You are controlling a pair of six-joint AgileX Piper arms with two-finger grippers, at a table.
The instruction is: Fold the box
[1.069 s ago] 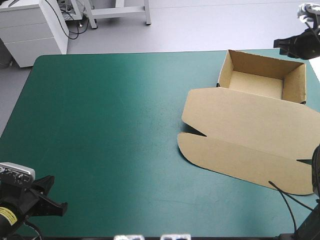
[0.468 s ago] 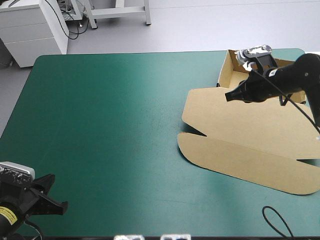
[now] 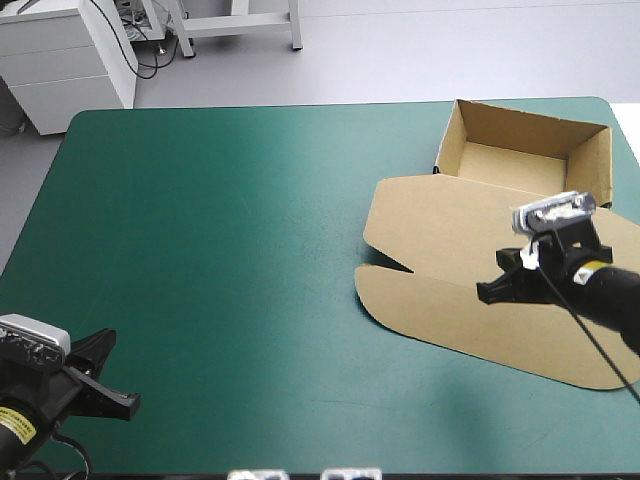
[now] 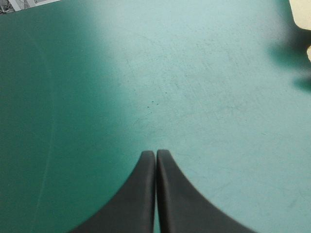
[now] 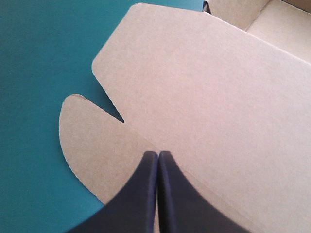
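The box [image 3: 440,225] lies at the right end of the counter [image 3: 220,230]. It is an open tray [image 3: 515,165] with its walls up at the far right corner, and the lid [image 3: 560,250] lies flat toward the near edge. A notch [image 3: 395,265] cuts into the lid's left side, parting the main panel from the rounded flap [image 3: 440,310] nearest the robot.

The right hand [image 3: 487,292] is over the lid near the fold line, pointing toward the notch. In the right wrist view its black fingers [image 5: 141,194] are pressed together in one arch with nothing between them, over the brown board just short of the notch [image 5: 116,115]. It seems to hover rather than touch, though that is hard to judge.

The left hand [image 3: 128,403] is at the counter's near left corner, well apart from the box. Its fingers [image 4: 170,194] are also together, over bare teal-green cover.
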